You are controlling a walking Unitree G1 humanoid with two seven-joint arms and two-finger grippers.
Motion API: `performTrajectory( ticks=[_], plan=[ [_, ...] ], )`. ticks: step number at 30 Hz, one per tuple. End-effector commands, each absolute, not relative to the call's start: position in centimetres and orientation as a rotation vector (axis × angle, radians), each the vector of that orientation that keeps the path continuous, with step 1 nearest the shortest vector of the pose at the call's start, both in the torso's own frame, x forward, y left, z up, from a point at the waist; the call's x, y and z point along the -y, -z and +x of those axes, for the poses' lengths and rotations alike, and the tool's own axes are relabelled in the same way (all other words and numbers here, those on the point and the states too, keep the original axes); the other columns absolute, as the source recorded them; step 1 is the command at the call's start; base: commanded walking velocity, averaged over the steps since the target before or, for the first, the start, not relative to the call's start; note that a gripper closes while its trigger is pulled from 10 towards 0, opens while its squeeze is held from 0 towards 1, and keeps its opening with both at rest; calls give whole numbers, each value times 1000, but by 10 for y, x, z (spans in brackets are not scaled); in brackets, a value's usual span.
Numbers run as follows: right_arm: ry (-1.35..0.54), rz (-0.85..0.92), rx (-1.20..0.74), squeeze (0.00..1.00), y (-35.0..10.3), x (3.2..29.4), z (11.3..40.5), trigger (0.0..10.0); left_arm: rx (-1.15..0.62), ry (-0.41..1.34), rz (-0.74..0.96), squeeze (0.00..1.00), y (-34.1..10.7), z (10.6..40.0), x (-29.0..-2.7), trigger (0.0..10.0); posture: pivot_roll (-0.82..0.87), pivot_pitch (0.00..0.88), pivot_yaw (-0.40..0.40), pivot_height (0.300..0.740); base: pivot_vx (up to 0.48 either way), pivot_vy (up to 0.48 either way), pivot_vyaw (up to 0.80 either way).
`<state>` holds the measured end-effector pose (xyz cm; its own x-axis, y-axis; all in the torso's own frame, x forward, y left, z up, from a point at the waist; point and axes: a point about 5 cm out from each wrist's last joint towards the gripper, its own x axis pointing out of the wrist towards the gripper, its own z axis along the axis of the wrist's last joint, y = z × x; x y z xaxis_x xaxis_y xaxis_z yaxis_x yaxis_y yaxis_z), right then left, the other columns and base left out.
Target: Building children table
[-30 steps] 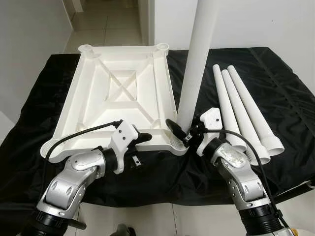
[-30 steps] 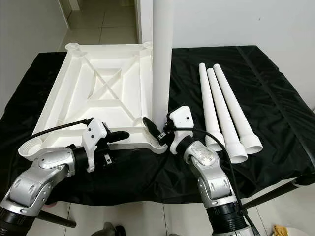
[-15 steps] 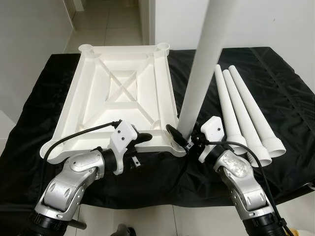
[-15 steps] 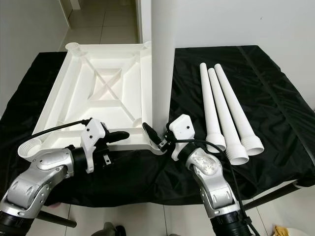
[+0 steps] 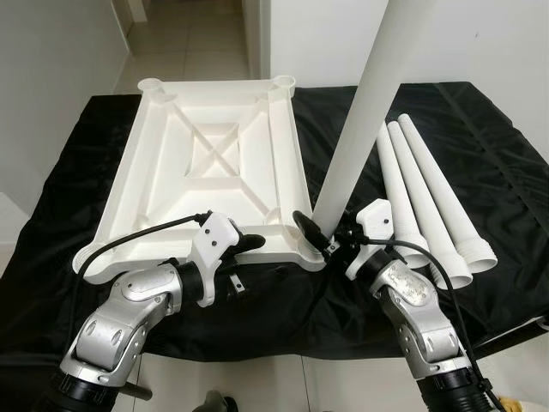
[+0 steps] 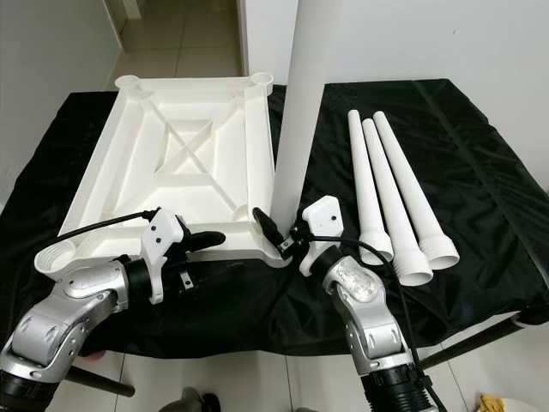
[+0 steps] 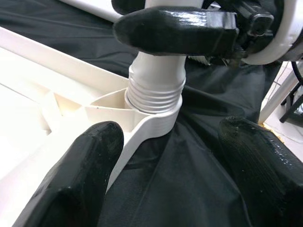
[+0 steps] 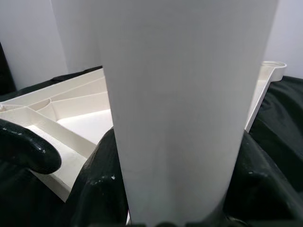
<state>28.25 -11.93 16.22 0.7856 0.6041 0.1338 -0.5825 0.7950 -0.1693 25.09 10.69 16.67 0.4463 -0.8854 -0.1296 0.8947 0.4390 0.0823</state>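
Right hand (image 5: pixel 324 242) pinches table leg (image 5: pixel 360 129), threaded end seated in tabletop (image 5: pixel 206 163) corner socket. Left hand (image 5: pixel 244 245) spread, fingers straddling the tabletop's near edge.

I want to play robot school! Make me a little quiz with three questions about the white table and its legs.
1. True or false: the upside-down white plastic tabletop lies on a black cloth.
2. How many loose white plastic table legs lie on the cloth beside the tabletop? A) one B) three C) five
3. Fill in: the right gripper holds the long white leg with its threaded end in the tabletop's near ____ socket.

Key
1. True.
2. B, three, side by side on the robot's right.
3. Corner. The leg leans to the right, and the left gripper is at the tabletop's near edge.
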Motion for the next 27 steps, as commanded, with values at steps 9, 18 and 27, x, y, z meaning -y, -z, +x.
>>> performTrajectory(
  ticks=[9,18,27],
  plan=[
    [-613,-123,-215,0,-101,133,289,10000,-80,1091,152,0,-168,247,-110,10000,-33,144,62,740,0,0,0],
    [-573,-72,-257,0,-93,138,290,10000,-80,1089,150,0,-168,246,-110,10000,-32,142,59,740,0,0,0],
    [-517,-7,-294,0,-90,146,295,10000,-78,1097,150,0,-169,245,-108,10000,-36,136,62,740,0,0,0]
  ],
)
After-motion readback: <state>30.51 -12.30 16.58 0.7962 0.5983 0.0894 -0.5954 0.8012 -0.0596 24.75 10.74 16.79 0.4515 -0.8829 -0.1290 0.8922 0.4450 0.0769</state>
